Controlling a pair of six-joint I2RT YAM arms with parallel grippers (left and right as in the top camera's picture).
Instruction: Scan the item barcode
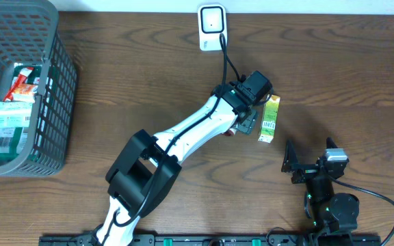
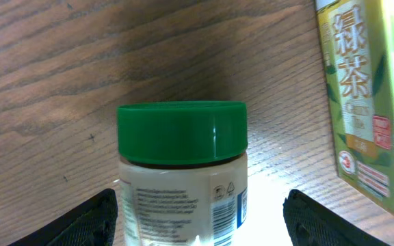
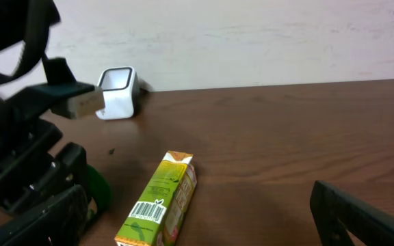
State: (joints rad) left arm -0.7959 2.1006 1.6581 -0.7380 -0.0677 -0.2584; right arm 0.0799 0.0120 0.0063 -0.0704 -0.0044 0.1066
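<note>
Across the brown wooden desk (image 1: 149,68), with a grey mesh basket (image 1: 60,75) of packaged goods standing at its far left edge, we see the white left arm (image 1: 190,130) stretched diagonally toward the right centre. The right gripper (image 1: 312,164) rests near the front edge, well apart from the action, with its jaws spread wide and nothing in them. Ahead of it, a green tea carton (image 1: 270,119) lies flat on the desk, its barcode (image 3: 148,212) turned toward the right wrist camera. Just beside the carton lies a jar (image 2: 183,198) with a green lid (image 2: 182,133). The left gripper (image 2: 200,198) straddles the jar, released. A dark finger stands on each side of it and a clear gap shows on the right, so nothing is grasped yet. The small white scanner (image 1: 211,26) sits at the back edge, well apart from both items.

We judge the step in hand to be the pick-up of the jar. The next move calls for closing squarely on its body without nudging the carton, lifting, then turning the label's barcode (image 2: 221,212) to face the scanner window.
</note>
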